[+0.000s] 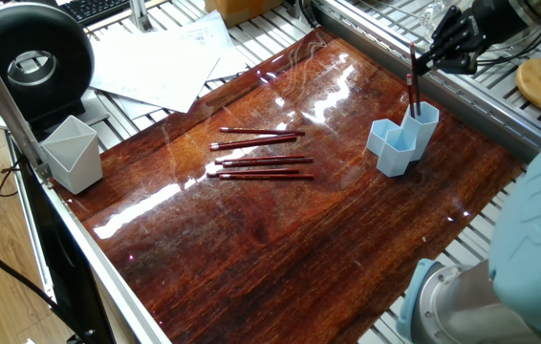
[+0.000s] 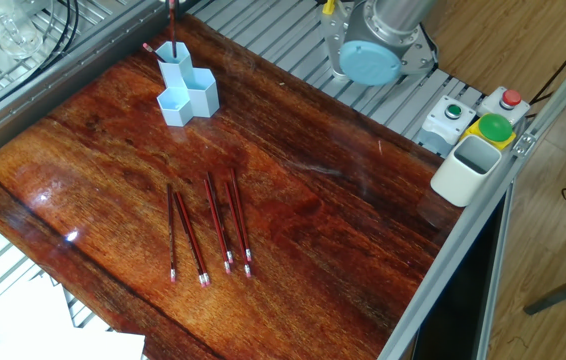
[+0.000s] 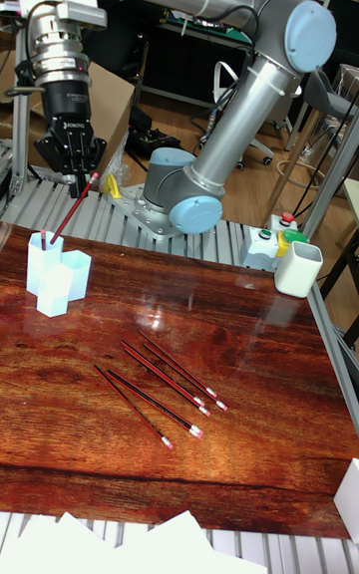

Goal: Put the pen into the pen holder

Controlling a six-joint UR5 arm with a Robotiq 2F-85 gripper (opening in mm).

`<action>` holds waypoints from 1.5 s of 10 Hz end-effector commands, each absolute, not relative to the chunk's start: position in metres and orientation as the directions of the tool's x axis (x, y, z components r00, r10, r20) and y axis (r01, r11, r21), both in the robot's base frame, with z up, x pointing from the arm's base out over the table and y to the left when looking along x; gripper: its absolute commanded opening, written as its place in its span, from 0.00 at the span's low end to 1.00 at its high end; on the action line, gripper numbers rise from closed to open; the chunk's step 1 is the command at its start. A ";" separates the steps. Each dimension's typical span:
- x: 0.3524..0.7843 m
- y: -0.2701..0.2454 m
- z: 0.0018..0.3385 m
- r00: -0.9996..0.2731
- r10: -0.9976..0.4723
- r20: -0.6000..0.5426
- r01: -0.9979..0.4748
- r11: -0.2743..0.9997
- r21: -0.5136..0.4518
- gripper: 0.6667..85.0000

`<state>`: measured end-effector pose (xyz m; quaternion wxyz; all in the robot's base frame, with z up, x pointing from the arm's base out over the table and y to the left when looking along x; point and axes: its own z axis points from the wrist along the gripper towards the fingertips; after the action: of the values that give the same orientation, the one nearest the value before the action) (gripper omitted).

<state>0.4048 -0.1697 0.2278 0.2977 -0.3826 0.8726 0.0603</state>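
The light blue pen holder [image 1: 402,141] [image 2: 185,88] [image 3: 55,275] stands near the far edge of the wooden table. A dark red pen [image 1: 412,81] [image 2: 172,30] [image 3: 68,207] stands tilted in its tallest tube. Just above the holder my gripper [image 1: 426,57] [image 3: 72,173] hangs nearly shut, and the pen is held near its top end between the fingertips. Several more red pens [image 1: 261,158] [image 2: 208,230] [image 3: 160,385] lie side by side in the middle of the table. In the other fixed view the gripper is out of frame.
A pale grey-white angular cup [image 1: 72,153] [image 2: 468,168] [image 3: 297,268] sits at the table's edge. Papers [image 1: 165,62] and a black round device [image 1: 32,57] lie past one corner. The robot base [image 2: 373,50] and a button box [image 2: 483,115] stand beside the table.
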 end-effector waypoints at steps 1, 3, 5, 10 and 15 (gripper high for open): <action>0.403 -0.172 0.229 -0.523 -0.624 -0.581 -0.703 0.701 -0.120 0.00; 0.400 -0.172 0.227 -0.522 -0.615 -0.591 -0.704 0.702 -0.108 0.00; 0.400 -0.171 0.225 -0.523 -0.611 -0.594 -0.704 0.703 -0.102 0.00; 0.401 -0.175 0.219 -0.526 -0.609 -0.594 -0.696 0.709 -0.110 0.00; 0.403 -0.181 0.212 -0.513 -0.612 -0.602 -0.695 0.708 -0.127 0.00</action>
<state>0.3998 -0.1787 0.2110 0.3092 -0.3774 0.8702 0.0681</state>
